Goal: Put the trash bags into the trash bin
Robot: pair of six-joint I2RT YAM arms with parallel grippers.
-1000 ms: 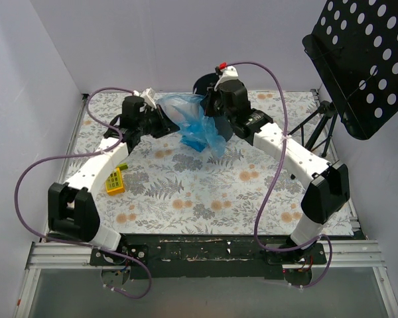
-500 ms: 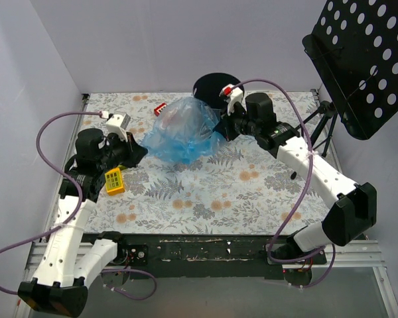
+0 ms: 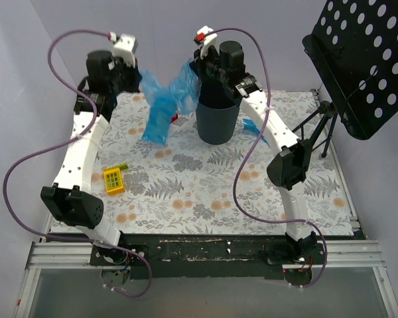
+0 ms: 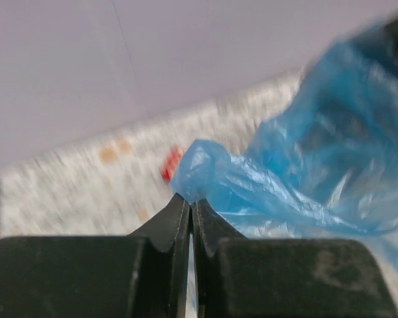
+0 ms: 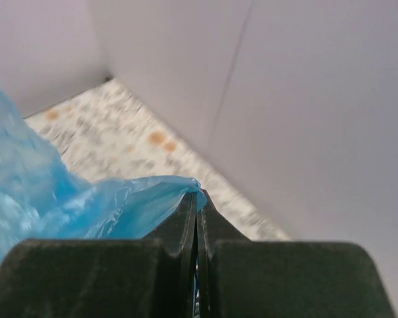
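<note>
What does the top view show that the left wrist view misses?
Only the top view: the yellow block and the music stand. Only the left wrist: the left gripper seen up close, shut on a corner of the bag. Both: the blue bag and the floral table.

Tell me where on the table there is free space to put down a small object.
The widest bare patch of the table lies in the near middle, between the yellow block and the right arm. The far edge is crowded: the trash bin, and beside it the trash bag hanging from the left gripper and right gripper.
</note>
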